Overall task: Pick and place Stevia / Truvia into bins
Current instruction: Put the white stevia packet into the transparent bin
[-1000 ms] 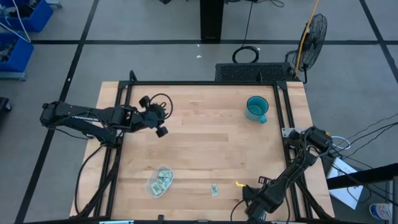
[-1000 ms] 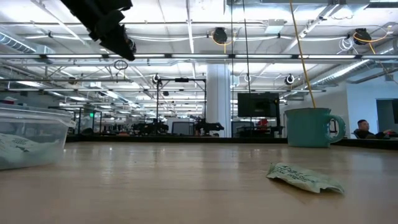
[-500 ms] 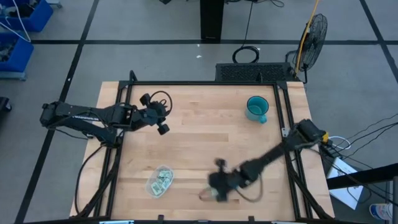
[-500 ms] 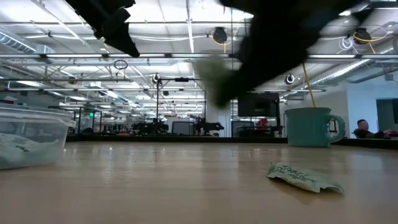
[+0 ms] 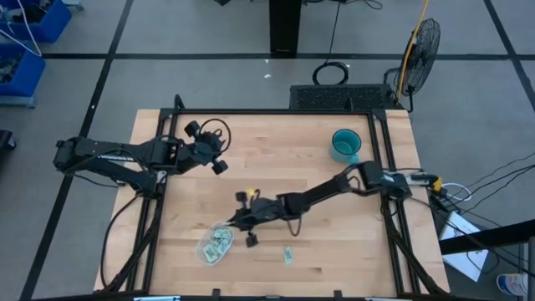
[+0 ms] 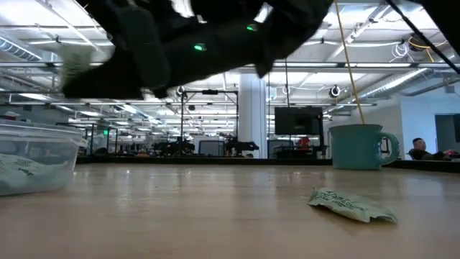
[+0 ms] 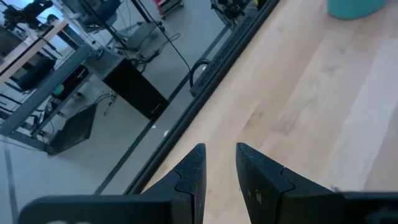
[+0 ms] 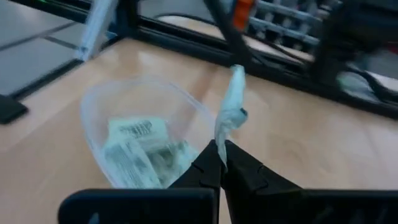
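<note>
Nearest the front edge of the table (image 5: 276, 180), at about six o'clock, a single pale green sachet (image 5: 287, 255) lies flat on the wood by itself; in the low view it shows as a crumpled packet (image 6: 352, 204) resting on the boards. Around seven o'clock sits the clear plastic tub (image 5: 215, 243), with several more sachets (image 8: 138, 148) heaped inside it; at table height its see-through wall (image 6: 36, 162) stands at the far left of the picture.

Just beside the tub, toward the table's centre, the right gripper (image 5: 243, 219) hangs at the end of the right arm, which stretches in from the three o'clock edge. Its fingers (image 8: 239, 169) are pinched tight together on the bottom end of one sachet (image 8: 231, 111), and the paper stands up out of the tips, a little twisted. From that arm's own camera the tub lies just past the fingertips, close to the held sachet but not under it as far as I can tell.

Farther back, at ten o'clock, the left gripper (image 5: 211, 150) waits over the wood, well apart from the tub. Its two fingers (image 7: 190, 175) stand slightly apart with nothing between them.

At the far side, about one o'clock, a teal mug (image 5: 344, 145) stands upright, its handle turned toward the front right.
</note>
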`<move>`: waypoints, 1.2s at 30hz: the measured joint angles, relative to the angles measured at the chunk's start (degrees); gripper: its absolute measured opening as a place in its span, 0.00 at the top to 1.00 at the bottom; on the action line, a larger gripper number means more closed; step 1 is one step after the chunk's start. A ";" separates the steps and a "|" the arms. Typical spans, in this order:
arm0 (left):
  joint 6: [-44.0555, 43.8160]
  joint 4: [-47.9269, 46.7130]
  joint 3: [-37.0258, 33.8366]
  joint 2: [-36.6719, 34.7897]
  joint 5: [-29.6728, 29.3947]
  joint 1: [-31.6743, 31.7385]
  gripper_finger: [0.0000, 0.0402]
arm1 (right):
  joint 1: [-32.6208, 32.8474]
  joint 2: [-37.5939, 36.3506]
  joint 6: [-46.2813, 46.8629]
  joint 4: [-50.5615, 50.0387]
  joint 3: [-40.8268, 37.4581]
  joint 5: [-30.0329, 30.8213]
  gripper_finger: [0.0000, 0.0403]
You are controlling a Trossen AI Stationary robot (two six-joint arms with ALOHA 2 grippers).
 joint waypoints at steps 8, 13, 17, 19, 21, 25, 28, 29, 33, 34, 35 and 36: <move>0.06 -0.32 0.00 0.01 1.18 0.39 0.76 | 0.65 5.49 -2.82 -4.43 8.57 -3.18 0.95; 0.03 -0.17 0.00 0.01 1.40 0.40 0.76 | 0.86 5.25 -0.21 -5.26 8.73 -3.69 0.82; -0.27 -0.45 0.00 0.01 1.69 0.40 0.76 | 1.35 5.34 1.45 -7.08 8.73 -3.04 0.72; -0.28 -0.44 0.00 0.01 2.19 0.40 0.76 | 1.73 4.70 1.23 -8.54 8.73 -1.46 0.69; -0.29 -0.48 0.00 0.01 3.14 0.40 0.76 | 2.16 3.24 -0.28 -11.36 8.73 -1.00 0.67; -0.29 -1.78 0.00 0.01 7.11 0.40 0.76 | 3.85 -1.17 -3.22 -21.65 8.75 2.09 0.66; -0.29 -3.05 0.00 0.01 9.42 0.40 0.76 | 5.47 -3.83 -2.20 -30.84 8.75 3.07 0.66; -0.29 -3.38 0.00 0.01 9.96 0.40 0.76 | 6.13 -4.72 -0.90 -34.57 8.73 3.07 0.66; -1.01 -4.38 0.00 0.01 10.36 0.40 0.76 | 8.96 -7.35 7.65 -48.27 8.73 3.01 0.65; -1.38 -4.53 0.00 0.01 10.39 0.40 0.76 | 9.73 -7.74 10.34 -51.95 8.73 3.03 0.65; -1.49 -4.67 0.00 0.01 10.38 0.40 0.76 | 10.49 -8.03 13.04 -54.93 8.73 2.99 0.64; -1.51 -4.72 0.00 0.01 10.38 0.40 0.76 | 11.28 -8.38 15.65 -57.68 8.73 2.97 0.64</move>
